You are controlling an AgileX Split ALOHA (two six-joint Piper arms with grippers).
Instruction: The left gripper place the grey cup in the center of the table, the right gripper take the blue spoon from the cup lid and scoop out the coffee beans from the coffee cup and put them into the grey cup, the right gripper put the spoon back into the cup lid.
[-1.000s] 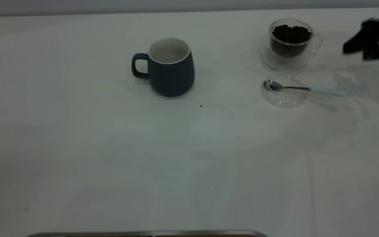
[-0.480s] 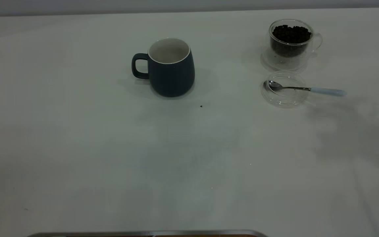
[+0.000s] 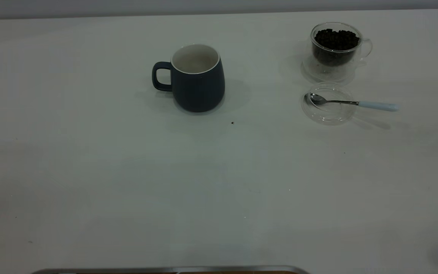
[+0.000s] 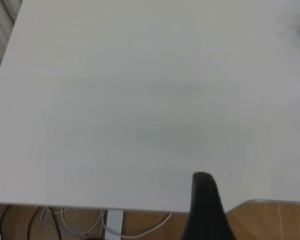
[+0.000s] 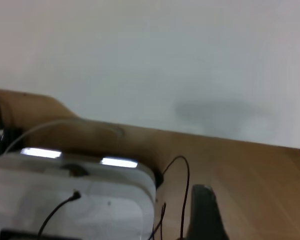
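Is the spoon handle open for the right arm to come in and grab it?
Probably yes. The blue spoon lies with its bowl in the cup lid and its handle sticking out over bare table on the right side, apart from the coffee cup. Nothing stands beside it.

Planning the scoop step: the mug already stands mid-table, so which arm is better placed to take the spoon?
Right, probably. The blue spoon lies in the cup lid beside the coffee cup, all far right, its handle pointing right. Neither arm shows in the exterior view.
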